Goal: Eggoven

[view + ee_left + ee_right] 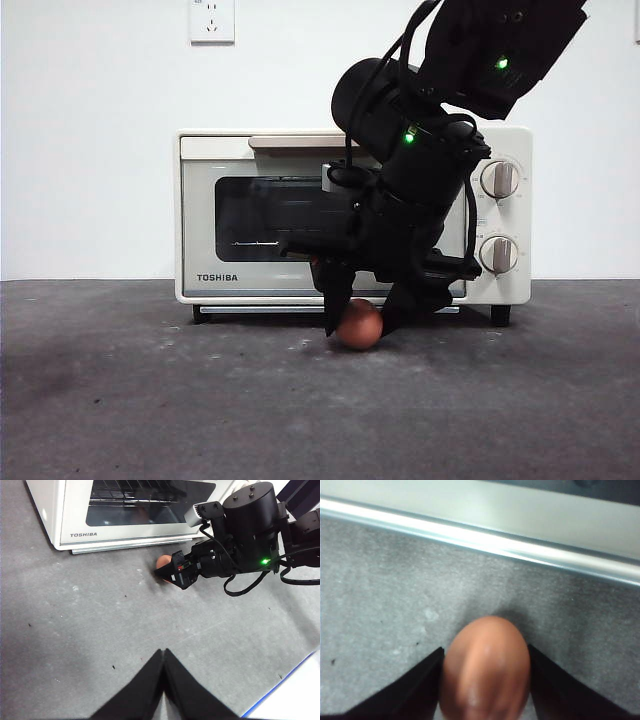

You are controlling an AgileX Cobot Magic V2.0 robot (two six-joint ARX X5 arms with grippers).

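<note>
On the dark grey table [120,400], front view: cream TOSHIBA toaster oven [250,215] stands toward the back edge against the white wall, door shut, tan handle [290,142] along the top of the door, two knobs [499,179] stacked at its right side. Wall socket [211,20] above it. A big black arm drops in from the upper right; its gripper, the right gripper [362,318], is down at the table surface just in front of the oven door. Reddish-brown egg [358,324] sits on the table between the two jaws, one jaw on each side of it.

Left wrist view: left gripper [163,656] hangs over bare table well back from the oven, jaws pressed together at the tips, holding nothing. Beyond it the right arm reaches down, jaw tips at the egg [163,561], which is mostly hidden behind them, just in front of the oven's lower door edge [130,546].

Right wrist view: right gripper [485,680] jaws flank the egg [485,667] closely, both touching or near touching its sides; egg rests on the table, just short of the oven's shiny bottom door trim [485,542]. Grip reads as still closing on the egg.
</note>
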